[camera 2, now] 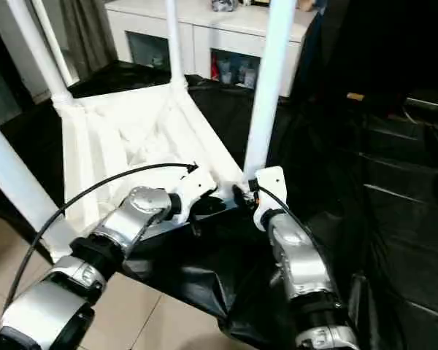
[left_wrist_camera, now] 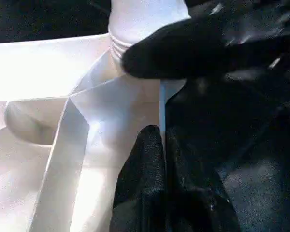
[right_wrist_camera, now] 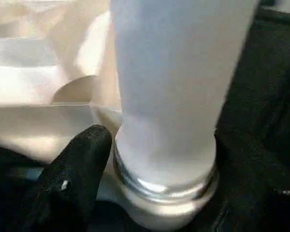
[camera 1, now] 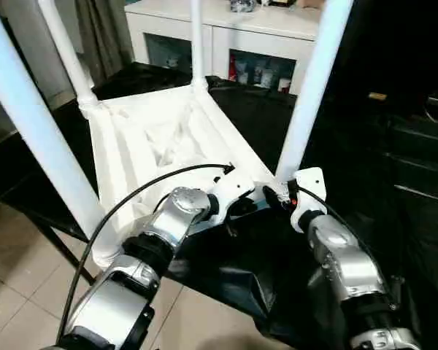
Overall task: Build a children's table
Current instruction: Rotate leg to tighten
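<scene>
The white ribbed table top (camera 1: 153, 138) lies upside down on a black-covered surface. All four white tubular legs stand up from its corner sockets. My left gripper (camera 1: 237, 208) is at the near rim, and in the left wrist view it (left_wrist_camera: 163, 145) is shut on the thin rim wall beside the near right corner. My right gripper (camera 1: 281, 195) sits at the base of the near right leg (camera 1: 306, 102). In the right wrist view one black finger (right_wrist_camera: 82, 159) stands just left of that leg's collar (right_wrist_camera: 164, 179) at the socket; the other finger is to the right of the leg.
A white cabinet with glass doors (camera 1: 233, 36) stands behind the work surface. Black sheeting (camera 1: 263, 117) covers the surface and hangs over its near edge. Creased black sheeting fills the right side. Tiled floor (camera 1: 14, 292) lies at the lower left.
</scene>
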Available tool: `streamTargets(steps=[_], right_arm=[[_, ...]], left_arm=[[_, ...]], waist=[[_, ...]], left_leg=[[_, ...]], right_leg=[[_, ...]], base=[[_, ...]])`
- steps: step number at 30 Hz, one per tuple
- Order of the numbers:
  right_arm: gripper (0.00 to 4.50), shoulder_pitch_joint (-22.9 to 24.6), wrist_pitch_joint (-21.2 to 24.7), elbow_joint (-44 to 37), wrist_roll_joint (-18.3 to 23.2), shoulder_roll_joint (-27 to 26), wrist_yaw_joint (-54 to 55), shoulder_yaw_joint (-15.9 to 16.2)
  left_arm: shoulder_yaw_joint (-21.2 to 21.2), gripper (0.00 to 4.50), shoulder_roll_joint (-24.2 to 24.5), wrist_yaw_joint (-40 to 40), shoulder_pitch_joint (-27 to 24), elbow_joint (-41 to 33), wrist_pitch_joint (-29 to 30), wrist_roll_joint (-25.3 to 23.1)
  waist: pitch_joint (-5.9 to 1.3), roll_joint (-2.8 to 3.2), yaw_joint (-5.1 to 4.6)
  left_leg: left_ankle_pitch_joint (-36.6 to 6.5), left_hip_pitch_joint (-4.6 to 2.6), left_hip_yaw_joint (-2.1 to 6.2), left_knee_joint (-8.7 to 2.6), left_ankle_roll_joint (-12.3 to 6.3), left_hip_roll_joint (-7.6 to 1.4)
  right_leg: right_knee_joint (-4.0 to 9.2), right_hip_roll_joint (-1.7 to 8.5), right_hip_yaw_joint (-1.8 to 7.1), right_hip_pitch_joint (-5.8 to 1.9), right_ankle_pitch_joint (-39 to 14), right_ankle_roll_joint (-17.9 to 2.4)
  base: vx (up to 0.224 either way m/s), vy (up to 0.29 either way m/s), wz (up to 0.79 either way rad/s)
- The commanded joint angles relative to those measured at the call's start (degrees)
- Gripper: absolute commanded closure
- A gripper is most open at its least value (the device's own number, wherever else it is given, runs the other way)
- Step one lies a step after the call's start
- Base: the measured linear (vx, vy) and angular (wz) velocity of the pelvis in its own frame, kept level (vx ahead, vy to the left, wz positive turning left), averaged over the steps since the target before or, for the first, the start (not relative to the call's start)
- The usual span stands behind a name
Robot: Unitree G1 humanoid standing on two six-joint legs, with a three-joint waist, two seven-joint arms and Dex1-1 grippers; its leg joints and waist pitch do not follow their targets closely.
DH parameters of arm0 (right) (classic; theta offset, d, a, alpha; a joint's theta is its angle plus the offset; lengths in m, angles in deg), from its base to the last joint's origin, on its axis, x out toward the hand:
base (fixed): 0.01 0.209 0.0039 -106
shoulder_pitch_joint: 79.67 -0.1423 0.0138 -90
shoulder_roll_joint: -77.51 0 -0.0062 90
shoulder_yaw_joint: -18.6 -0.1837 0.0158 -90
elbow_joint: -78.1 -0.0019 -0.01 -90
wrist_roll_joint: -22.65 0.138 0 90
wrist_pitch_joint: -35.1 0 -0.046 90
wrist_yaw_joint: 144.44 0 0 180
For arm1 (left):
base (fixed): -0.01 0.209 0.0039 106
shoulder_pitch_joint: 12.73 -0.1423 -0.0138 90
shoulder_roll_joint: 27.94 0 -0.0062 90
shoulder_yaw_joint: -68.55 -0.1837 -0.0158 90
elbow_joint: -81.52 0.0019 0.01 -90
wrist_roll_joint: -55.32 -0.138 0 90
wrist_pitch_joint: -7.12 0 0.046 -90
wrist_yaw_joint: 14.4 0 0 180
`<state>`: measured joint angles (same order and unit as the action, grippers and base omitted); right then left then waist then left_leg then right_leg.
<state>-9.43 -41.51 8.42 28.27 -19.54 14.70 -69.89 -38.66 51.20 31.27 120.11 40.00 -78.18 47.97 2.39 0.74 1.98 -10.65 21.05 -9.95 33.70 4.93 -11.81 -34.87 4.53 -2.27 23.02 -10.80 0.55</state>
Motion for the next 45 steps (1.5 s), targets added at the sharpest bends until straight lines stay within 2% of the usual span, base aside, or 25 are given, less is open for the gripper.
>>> streamTargets(steps=[1,3,4,7,8,9,10,11,12,13,19,21,24,28,35,42,45], right_arm=[[0.62,-0.2,0.8,-3.2,2.6,0.3,-6.2,2.5],[0.41,-0.2,1.9,-4.2,3.4,2.2,-8.7,2.5],[0.31,-0.1,2.1,-4.9,3.8,4.0,-11.3,2.7],[0.31,0.3,2.6,-6.3,4.9,7.1,-16.0,2.9],[0.31,0.8,2.9,-7.4,5.6,9.8,-20.1,3.2],[0.31,0.8,2.9,-7.4,5.6,9.8,-20.1,3.2],[0.31,1.8,3.4,-9.1,6.3,13.6,-25.9,4.2],[0.31,2.4,3.8,-10.0,6.6,15.6,-28.9,4.9],[0.31,3.0,3.7,-10.6,6.5,17.4,-31.4,5.8],[0.31,3.3,3.7,-10.9,6.3,18.3,-32.9,6.3],[0.31,3.9,3.8,-10.8,5.7,19.3,-34.5,7.4],[0.57,3.9,4.1,-10.9,6.0,19.5,-34.7,7.6],[0.68,3.7,4.6,-10.9,6.8,19.6,-35.3,7.7],[1.03,3.7,4.6,-10.7,6.7,19.4,-36.0,7.7],[1.67,3.7,4.8,-10.7,7.0,18.8,-36.1,7.8],[1.76,3.8,4.7,-10.3,7.2,17.9,-35.7,7.6],[1.76,3.6,3.9,-8.5,6.2,16.5,-32.5,6.9]], left_arm=[[-0.1,4.50,0.4,2.4,-1.3,-0.3,-2.0,0.7],[0.0,4.50,1.2,4.3,-1.8,-1.1,-2.1,1.3],[0.0,4.50,1.9,6.3,-2.2,-1.7,-2.9,1.9],[-0.2,4.50,3.3,10.5,-3.2,-3.6,-3.8,3.2],[-0.3,4.50,4.6,14.3,-4.2,-5.3,-4.7,4.5],[-0.3,4.50,4.6,14.3,-4.2,-5.3,-4.7,4.5],[-0.8,4.50,6.6,19.6,-5.5,-8.1,-4.6,6.2],[-1.1,4.50,7.8,22.0,-6.2,-9.5,-4.2,6.9],[-1.2,4.50,8.9,24.2,-6.7,-10.5,-4.1,7.5],[-1.2,4.50,9.5,25.4,-6.9,-11.0,-4.1,7.8],[-0.8,4.50,10.7,26.7,-7.1,-11.3,-3.9,8.2],[-0.4,4.50,11.0,27.1,-7.4,-11.7,-3.7,8.1],[-0.3,4.50,11.5,27.9,-8.0,-12.9,-3.1,8.3],[-0.2,4.50,11.6,28.2,-8.1,-13.3,-2.8,8.6],[-0.1,4.50,11.7,28.1,-8.1,-13.3,-2.6,8.7],[0.1,4.50,11.7,27.7,-8.4,-13.6,-2.2,8.5],[0.6,4.50,10.8,25.0,-8.0,-12.6,-1.8,8.0]], waist=[[-2.90,-1.17,0.25],[-2.85,-1.11,0.13],[-2.98,-1.12,0.21],[-3.01,-1.21,0.41],[-3.13,-1.12,0.52],[-3.13,-1.12,0.52],[-3.27,-0.98,0.72],[-3.23,-1.18,0.75],[-3.14,-1.01,0.90],[-3.25,-0.99,0.99],[-3.06,-1.20,1.21],[-3.06,-1.23,1.20],[-3.13,-1.28,1.21],[-3.16,-1.29,1.20],[-3.17,-1.35,1.26],[-3.24,-1.30,1.28],[-3.15,-1.27,1.15]], left_leg=[[-14.0,0.16,0.05,-4.19,-3.12,-0.53],[-13.6,0.39,0.06,-4.25,-3.02,-0.49],[-12.7,0.03,0.00,-4.10,-3.07,-0.59],[-11.5,0.06,-0.12,-4.00,-3.70,-0.77],[-11.1,0.09,-0.05,-3.93,-3.89,-0.80],[-11.1,0.09,-0.05,-3.93,-3.89,-0.80],[-10.1,-0.10,-0.09,-3.82,-4.34,-1.01],[-9.7,0.06,-0.09,-3.79,-4.65,-1.03],[-9.5,0.00,-0.25,-3.79,-5.06,-1.04],[-9.9,-0.06,-0.19,-3.77,-5.07,-1.06],[-11.0,-0.22,-0.35,-3.83,-4.19,-1.01],[-10.8,-0.18,-0.31,-3.85,-4.00,-1.02],[-10.1,-0.11,-0.28,-3.81,-3.92,-1.05],[-9.4,-0.16,-0.35,-3.71,-4.29,-1.03],[-9.2,-0.20,-0.35,-3.67,-4.25,-1.01],[-8.6,-0.17,-0.37,-3.57,-4.48,-0.97],[-9.2,-0.16,-0.37,-3.61,-4.13,-0.95]], right_leg=[[5.55,2.66,1.73,-2.72,-18.9,-8.5],[5.55,2.70,1.61,-2.70,-19.1,-8.5],[5.46,2.67,1.69,-2.59,-18.0,-9.2],[5.11,2.68,1.76,-2.73,-15.3,-10.7],[4.90,2.71,1.73,-2.89,-14.1,-11.2],[4.90,2.71,1.73,-2.89,-14.1,-11.2],[4.52,2.73,1.81,-2.86,-10.8,-12.3],[4.34,2.68,1.82,-2.99,-9.6,-12.7],[4.22,2.65,1.86,-2.77,-8.4,-13.4],[4.11,2.70,1.77,-2.89,-8.4,-13.7],[4.38,2.77,1.82,-2.73,-11.3,-13.1],[4.40,2.79,1.81,-2.75,-11.6,-12.8],[4.29,2.80,1.84,-2.82,-11.3,-12.6],[4.11,2.71,1.82,-2.79,-9.4,-13.2],[4.08,2.74,1.83,-2.85,-9.5,-13.2],[3.92,2.71,1.81,-2.93,-8.1,-13.7],[4.03,2.70,1.80,-2.83,-9.3,-13.5]], base=[[0.000,0.000,0.00],[0.000,0.000,0.00],[0.000,0.000,0.00],[0.000,0.000,0.00],[0.000,0.000,0.00],[0.000,0.000,0.00],[0.000,0.000,0.00],[0.000,0.000,0.00],[0.000,0.000,0.00],[0.000,0.000,0.00],[0.000,0.000,0.00],[0.000,0.000,0.00],[0.000,0.000,0.00],[0.000,0.000,0.00],[0.000,0.000,0.00],[0.000,0.000,0.00],[0.000,0.000,0.00]])
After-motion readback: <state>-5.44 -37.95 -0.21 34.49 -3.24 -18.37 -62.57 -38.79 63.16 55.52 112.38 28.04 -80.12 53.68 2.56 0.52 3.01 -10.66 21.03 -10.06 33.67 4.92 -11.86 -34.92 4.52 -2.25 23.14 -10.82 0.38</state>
